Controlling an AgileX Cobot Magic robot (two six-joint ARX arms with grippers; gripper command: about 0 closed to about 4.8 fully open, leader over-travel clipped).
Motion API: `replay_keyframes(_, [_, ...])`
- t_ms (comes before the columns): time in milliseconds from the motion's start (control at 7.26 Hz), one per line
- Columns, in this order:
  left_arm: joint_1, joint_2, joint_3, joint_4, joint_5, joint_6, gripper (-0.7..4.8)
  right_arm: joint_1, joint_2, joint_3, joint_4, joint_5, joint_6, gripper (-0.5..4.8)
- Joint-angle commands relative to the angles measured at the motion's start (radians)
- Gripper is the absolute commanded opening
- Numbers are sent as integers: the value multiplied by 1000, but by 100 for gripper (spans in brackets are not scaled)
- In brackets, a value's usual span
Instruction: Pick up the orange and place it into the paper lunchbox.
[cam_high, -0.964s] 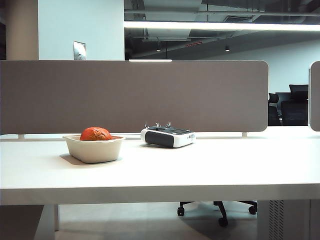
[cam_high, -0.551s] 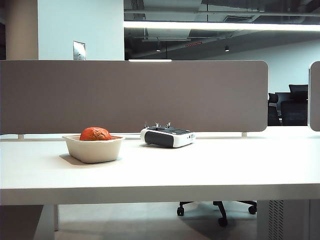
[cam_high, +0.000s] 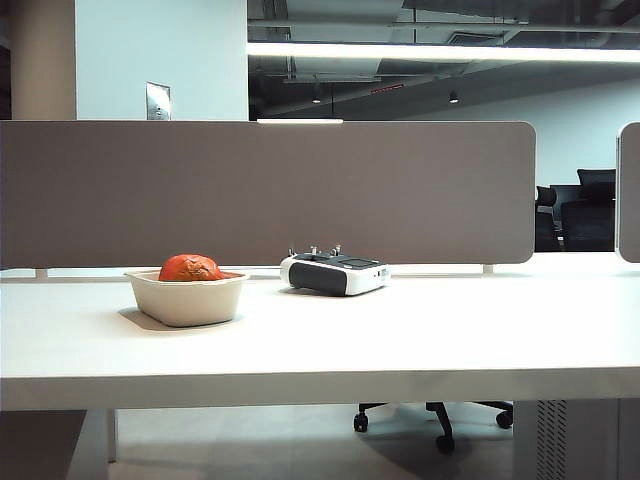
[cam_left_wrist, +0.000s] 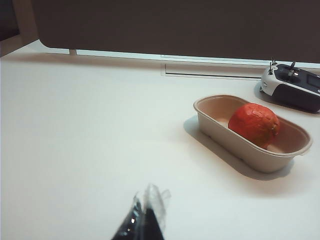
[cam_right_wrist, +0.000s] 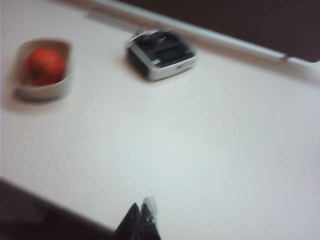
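**Orange seated in lunchbox; both grippers clear**

Exterior: orange inside paper lunchbox on table, remote controller near.

Left wrist: left gripper fingertips together, empty, well apart from lunchbox.

Right wrist (blurred): right gripper closed, empty, above table edge.
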Motion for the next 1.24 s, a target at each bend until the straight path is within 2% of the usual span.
replay_keyframes(138, [1,-3,-2,5,3,3,-4,-189,-165,-341,411,10,2,-5])
replay_keyframes(413, [1,-3,-2,5,3,3,-4,-271,-279,-490,423,-36,3,-5])
replay_keyframes(551, [1,-3,-2,5,3,3,-4,-424,-461,-640,460,-71,6,-5])
replay_keyframes(964, [1,-3,-2,5,3,3,-4,-453,-461,-691,529,-70,6,-5])
replay_keyframes(1239, [1,-3,-2,5,3,3,-4,-457,-461,-697,520,-73,6,-5])
